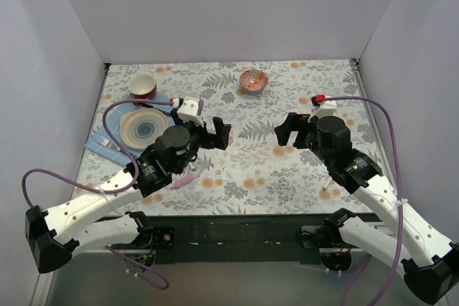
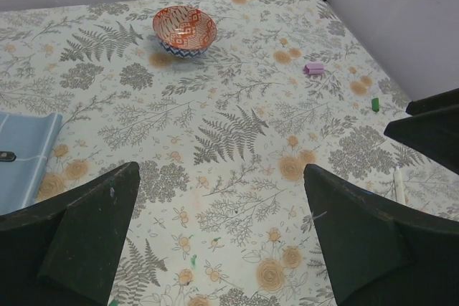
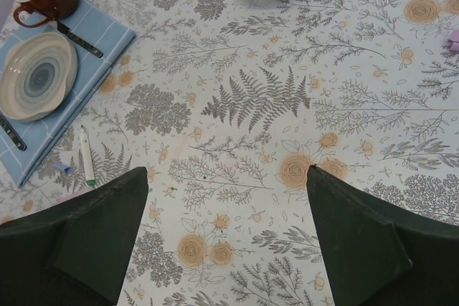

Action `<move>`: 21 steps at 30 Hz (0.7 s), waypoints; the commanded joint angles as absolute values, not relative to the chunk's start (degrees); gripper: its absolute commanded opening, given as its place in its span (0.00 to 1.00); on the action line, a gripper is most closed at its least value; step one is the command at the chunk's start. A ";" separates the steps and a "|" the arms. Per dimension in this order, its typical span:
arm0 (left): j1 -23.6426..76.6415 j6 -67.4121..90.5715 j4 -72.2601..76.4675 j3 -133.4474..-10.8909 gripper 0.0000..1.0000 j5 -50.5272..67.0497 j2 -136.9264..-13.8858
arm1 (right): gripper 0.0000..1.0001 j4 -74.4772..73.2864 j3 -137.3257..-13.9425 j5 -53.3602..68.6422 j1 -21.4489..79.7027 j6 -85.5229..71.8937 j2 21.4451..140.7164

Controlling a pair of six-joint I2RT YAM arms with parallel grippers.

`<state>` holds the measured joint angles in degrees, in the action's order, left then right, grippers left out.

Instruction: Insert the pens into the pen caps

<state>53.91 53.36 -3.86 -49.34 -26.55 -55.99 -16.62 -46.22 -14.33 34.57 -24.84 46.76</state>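
Both claws stand open above the floral worktop [image 1: 244, 170], gripping nothing. From the left claw [image 2: 221, 177], a pink cap [image 2: 313, 69] and a green cap [image 2: 375, 104] lie at upper right, and a white pen [image 2: 399, 184] lies at far right. Left of the right claw [image 3: 226, 173] lie a green-tipped white pen [image 3: 86, 155] and a purple-blue cap [image 3: 63, 167]. The pink marker [image 1: 184, 179] lies beside the left arm.

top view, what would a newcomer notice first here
The left gripper and right gripper, both open, face each other over a flowered tablecloth. An orange patterned bowl sits at the back middle; a red mug and a plate on a blue cloth sit back left.
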 commanded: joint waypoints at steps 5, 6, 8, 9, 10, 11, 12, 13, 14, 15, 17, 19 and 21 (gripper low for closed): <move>54.05 68.62 -12.72 -52.38 0.98 -37.50 -53.52 | 0.98 -16.88 -46.41 -14.50 34.54 -23.29 44.65; 54.05 72.38 -14.48 -53.77 0.98 -39.10 -54.13 | 0.98 -16.35 -45.62 -14.41 34.54 -23.47 44.30; 53.79 74.96 -20.09 -55.89 0.98 -40.60 -56.68 | 0.98 -15.74 -44.74 -13.80 34.63 -23.82 43.51; 52.74 77.84 -22.04 -58.51 0.98 -40.69 -57.73 | 0.98 -15.38 -44.13 -13.54 34.63 -23.91 43.33; 51.86 79.70 -23.97 -59.84 0.95 -40.69 -58.88 | 0.98 -15.38 -44.03 -13.01 34.63 -24.08 43.24; 50.72 81.11 -27.13 -60.81 0.92 -40.17 -61.41 | 0.98 -15.38 -43.86 -12.83 34.63 -24.43 43.07; 47.41 82.34 -28.20 -61.86 0.87 -37.21 -62.57 | 0.98 -15.38 -43.77 -12.48 34.54 -24.52 42.98; 44.94 83.40 -28.91 -63.27 0.85 -33.44 -63.80 | 0.98 -15.21 -43.60 -11.78 34.63 -24.61 42.98; 42.21 83.58 -29.53 -63.80 0.82 -29.05 -66.07 | 0.98 -14.86 -43.42 -11.26 34.63 -24.35 42.89; 36.88 84.37 -30.31 -64.33 0.77 -22.48 -67.40 | 0.98 -14.33 -43.07 -10.38 34.63 -24.00 42.54; 33.50 90.42 -34.95 -65.91 0.75 -21.62 -70.82 | 0.98 -11.87 -41.49 -7.31 34.63 -23.12 41.84; 31.47 96.73 -38.82 -66.44 0.75 -27.73 -71.98 | 0.96 -10.38 -40.61 -5.02 34.54 -23.03 41.14; 29.89 110.17 -47.78 -66.97 0.75 -31.10 -72.94 | 0.95 -10.02 -40.52 -3.78 34.63 -23.03 40.87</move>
<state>32.34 89.54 -31.07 -64.73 -27.66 -72.38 -14.87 -41.01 -8.58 34.57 -23.79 42.19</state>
